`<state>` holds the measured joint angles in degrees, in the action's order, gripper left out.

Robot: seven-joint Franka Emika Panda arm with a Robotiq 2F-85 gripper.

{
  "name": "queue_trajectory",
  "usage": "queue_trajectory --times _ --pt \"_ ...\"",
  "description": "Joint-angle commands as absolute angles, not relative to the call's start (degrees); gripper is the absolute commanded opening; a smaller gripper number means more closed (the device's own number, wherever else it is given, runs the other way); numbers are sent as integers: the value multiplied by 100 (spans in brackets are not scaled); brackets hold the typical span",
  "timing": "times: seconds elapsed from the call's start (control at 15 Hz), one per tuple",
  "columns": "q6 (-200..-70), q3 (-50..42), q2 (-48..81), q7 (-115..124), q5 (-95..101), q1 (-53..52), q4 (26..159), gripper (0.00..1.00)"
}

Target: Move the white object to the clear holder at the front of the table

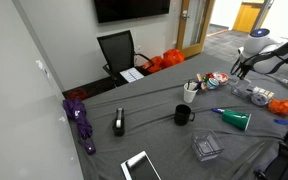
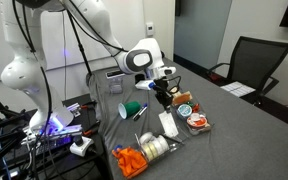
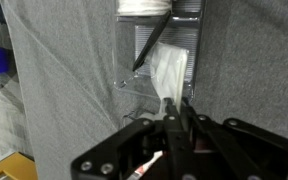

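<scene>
— Along the front edge of the tabletop (image 1: 154, 135) we count one clear holder (image 1: 206, 148).
— Farther back, by the side edge, we see one white object (image 3: 170, 70) held up in the air; it looks light, its skin maybe slippery.
— Our one gripper (image 3: 175, 108) holds it above the tabletop, jaws closed on it.

A white, glossy Panda arm (image 2: 16, 72) is seen at the left of the frame — black cables (image 2: 46, 70) are draped along it; the gripper (image 2: 164, 93) is finished in black.
</scene>
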<state>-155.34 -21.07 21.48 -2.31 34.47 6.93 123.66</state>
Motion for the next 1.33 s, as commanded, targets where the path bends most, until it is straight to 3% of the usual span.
queue_trajectory --times 0.0,0.87,1.27 --pt "-15617 -1897 1684 -612 3307 933 12734 2" --pt "-15452 -1200 214 -2084 1610 1092 13825 2" --pt "-14908 -957 -626 -4449 -1273 910 14368 2"
